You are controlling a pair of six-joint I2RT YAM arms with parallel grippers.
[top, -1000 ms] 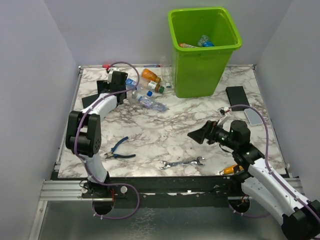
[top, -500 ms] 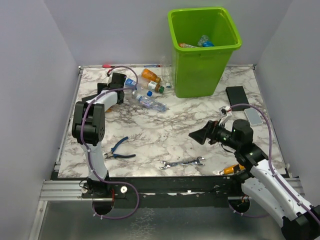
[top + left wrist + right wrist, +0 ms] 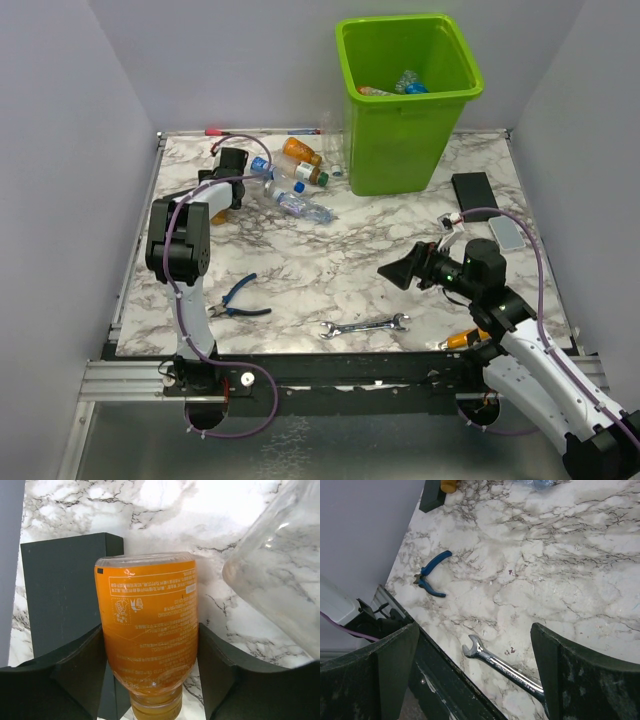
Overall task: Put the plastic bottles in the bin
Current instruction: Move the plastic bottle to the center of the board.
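An orange bottle [image 3: 147,625] lies cap towards the camera on the marble table [image 3: 330,260], beside a black block [image 3: 65,590]. My left gripper [image 3: 150,680] is shut on it, both fingers pressing its sides; from above, the left gripper [image 3: 232,168] sits at the far left. More plastic bottles lie to its right: an orange one [image 3: 300,152], a labelled one [image 3: 305,173] and a clear one [image 3: 303,207]. The lime-green bin [image 3: 400,135] at the back holds a few bottles [image 3: 400,85]. My right gripper [image 3: 395,272] hovers open and empty at the near right.
A silver wrench [image 3: 365,325] and blue pliers [image 3: 240,297] lie near the front edge. An orange-handled screwdriver [image 3: 462,340] sits by the right arm. A black box [image 3: 474,193] and a phone [image 3: 505,232] lie at the right. A clear bottle [image 3: 280,570] lies close to the held one.
My left gripper's jaws have closed from wide open onto the orange bottle, and the left arm has shifted slightly. The right arm has barely moved.
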